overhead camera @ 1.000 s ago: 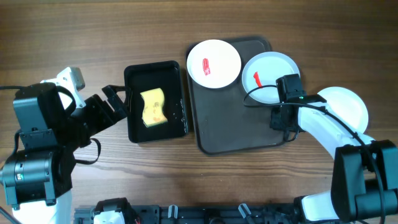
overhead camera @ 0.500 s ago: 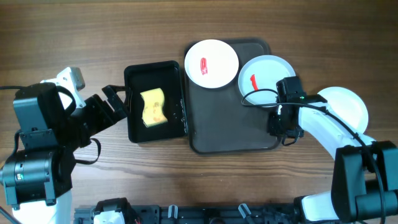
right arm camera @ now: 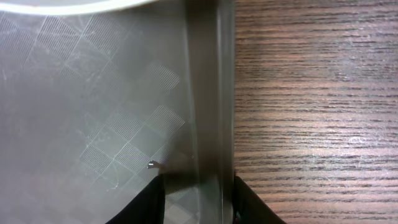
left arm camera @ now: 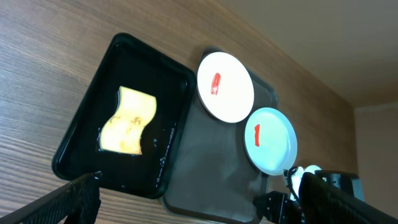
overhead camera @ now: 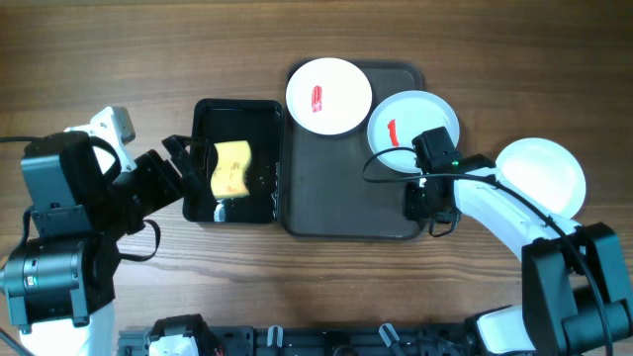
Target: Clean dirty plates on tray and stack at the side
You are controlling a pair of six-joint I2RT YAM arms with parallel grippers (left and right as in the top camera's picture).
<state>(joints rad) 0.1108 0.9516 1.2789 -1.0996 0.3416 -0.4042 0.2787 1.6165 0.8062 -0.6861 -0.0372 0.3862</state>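
Tool [right arm camera: 198,196] gripping the tray [right arm camera: 93,93] rim, wooden table [right arm camera: 311,93] at right, plate [right arm camera: 62,4] edge at top

Left gripper [overhead camera: 188,166] is spread wide; right gripper [right arm camera: 198,190] is pinched narrow, wrist pointing down.

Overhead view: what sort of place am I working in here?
Probably a lab bench staged for dishwashing, not a kitchen: wooden table, black tub holding a yellow sponge, tray carrying red-smeared plates.
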